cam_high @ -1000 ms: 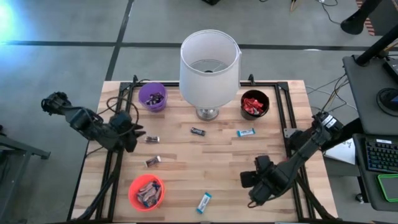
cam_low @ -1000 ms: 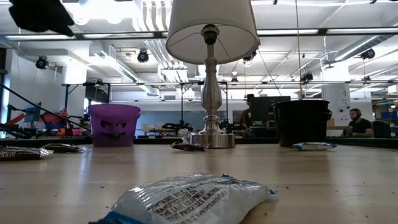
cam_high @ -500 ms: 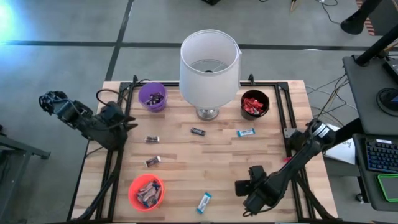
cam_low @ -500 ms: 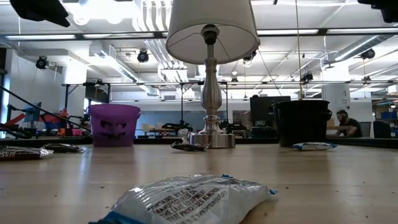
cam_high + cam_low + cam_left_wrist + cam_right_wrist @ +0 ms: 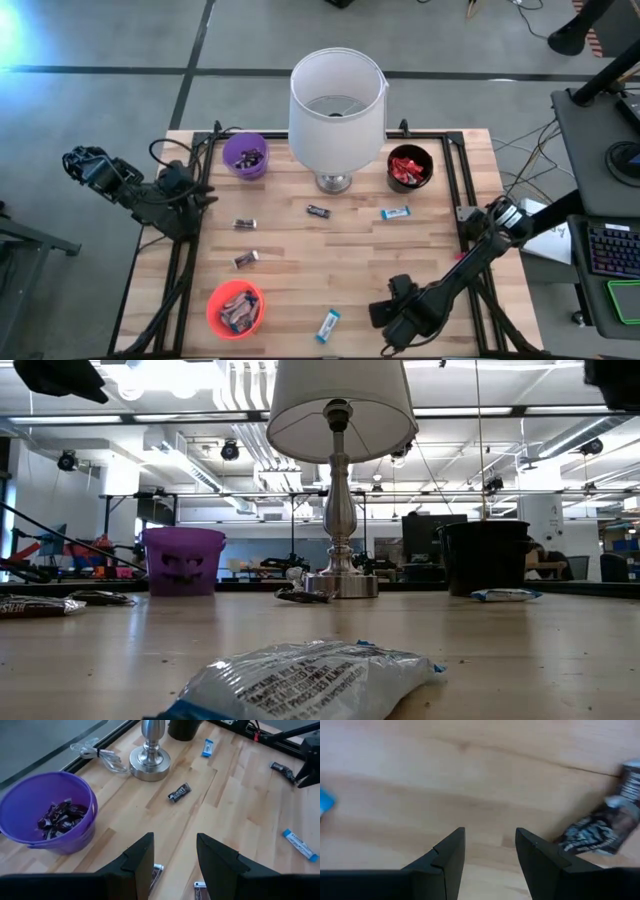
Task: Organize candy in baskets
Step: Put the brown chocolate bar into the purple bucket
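Three baskets stand on the wooden table: a purple basket (image 5: 245, 155) at the far left holding dark candy, a black basket (image 5: 410, 167) at the far right holding red candy, and an orange basket (image 5: 235, 307) at the near left with several pieces. Loose candy lies between them: dark bars (image 5: 244, 224), (image 5: 246, 259), (image 5: 318, 211) and blue bars (image 5: 395, 213), (image 5: 328, 325). My left gripper (image 5: 200, 195) hovers open and empty at the table's left edge, near the purple basket (image 5: 47, 812). My right gripper (image 5: 385, 318) points down, open and empty, right of the near blue bar.
A tall lamp with a white shade (image 5: 337, 100) and a metal base (image 5: 150, 757) stands at the far middle between the purple and black baskets. A cable (image 5: 97, 755) lies near its base. Black frame rails run along the table's left and right edges.
My left gripper has drawn back toward the table's left edge and risen a little, away from the loose dark bars. My right gripper has come down and moved toward the table's near edge and left, toward the near blue bar. No candy has moved.
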